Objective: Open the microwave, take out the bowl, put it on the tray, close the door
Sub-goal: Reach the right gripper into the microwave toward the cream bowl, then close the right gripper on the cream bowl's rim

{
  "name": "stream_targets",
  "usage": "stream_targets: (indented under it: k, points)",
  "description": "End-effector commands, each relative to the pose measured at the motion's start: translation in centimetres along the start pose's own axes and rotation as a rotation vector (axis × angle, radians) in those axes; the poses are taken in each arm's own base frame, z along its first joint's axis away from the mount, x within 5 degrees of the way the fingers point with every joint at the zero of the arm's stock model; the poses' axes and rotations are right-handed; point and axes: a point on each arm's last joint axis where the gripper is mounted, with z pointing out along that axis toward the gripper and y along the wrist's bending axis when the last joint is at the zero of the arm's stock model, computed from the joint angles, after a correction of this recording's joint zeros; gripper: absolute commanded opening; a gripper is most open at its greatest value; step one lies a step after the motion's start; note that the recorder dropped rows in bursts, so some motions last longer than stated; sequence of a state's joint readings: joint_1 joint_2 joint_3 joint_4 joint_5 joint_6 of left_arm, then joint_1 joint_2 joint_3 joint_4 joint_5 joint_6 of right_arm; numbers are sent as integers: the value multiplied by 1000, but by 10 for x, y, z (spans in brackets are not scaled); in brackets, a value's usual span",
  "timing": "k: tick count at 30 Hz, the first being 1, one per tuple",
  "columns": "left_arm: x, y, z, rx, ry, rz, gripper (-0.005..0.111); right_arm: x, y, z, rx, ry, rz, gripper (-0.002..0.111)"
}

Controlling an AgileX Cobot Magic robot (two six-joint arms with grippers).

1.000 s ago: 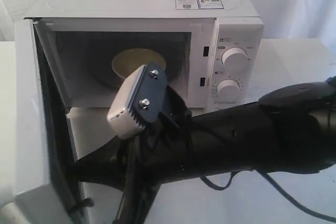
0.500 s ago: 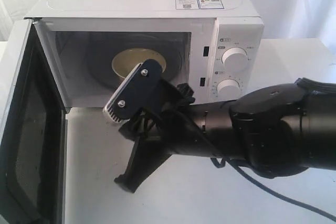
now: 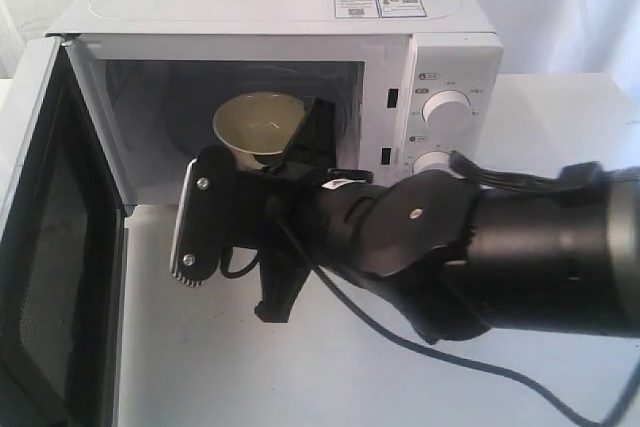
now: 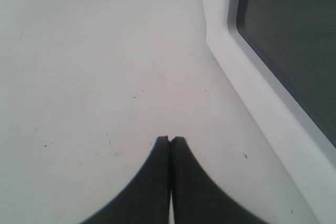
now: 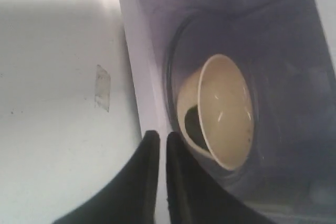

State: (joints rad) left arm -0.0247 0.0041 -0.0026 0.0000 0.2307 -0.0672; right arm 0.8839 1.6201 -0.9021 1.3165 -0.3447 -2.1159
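Jaws of the right gripper (image 5: 159, 136) stand all but together, with only a thin slit between them and nothing in it. Those of the left gripper (image 4: 170, 140) are pressed tight and are empty too.

By the look of things the first step is done: the door (image 3: 40, 247) is swung wide on the microwave's (image 3: 300, 7) hinge side, and the cavity is laid open. The bowl (image 5: 223, 111) sits inside the microwave on the turntable, untouched. The right gripper is poised at the front lip of the microwave's opening, pointing in toward the bowl but apart from it. The left gripper is held well above the table (image 4: 79, 51), just outside the microwave's open door.

So I judge the task barely past its start. The bowl has yet to be gripped, which would call for the right jaws to spread for its rim. After that come lifting it out of the microwave, setting it on the tray and shutting the door. No tray shows in any view, so I cannot say where it lies from the microwave
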Motion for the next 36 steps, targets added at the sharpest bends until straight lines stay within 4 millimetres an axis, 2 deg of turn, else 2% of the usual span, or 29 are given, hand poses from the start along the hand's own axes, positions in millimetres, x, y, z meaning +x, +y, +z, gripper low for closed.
stream_targets:
  k: [1,6,11,19,23,36]
  points:
    - [1,0,0,0,0,-3,0,-4,-1,27,-21,-18,-112,21]
    - [1,0,0,0,0,-3,0,3,-16,48,-44,-18,-76,42]
    - [1,0,0,0,0,-3,0,7,-30,64,-94,-49,-38,53]
    - [1,0,0,0,0,-3,0,21,-46,81,-81,-28,0,53]
    - [1,0,0,0,0,-3,0,28,-45,92,-88,-6,7,53]
    - [1,0,0,0,0,-3,0,33,-46,121,-79,12,13,53]
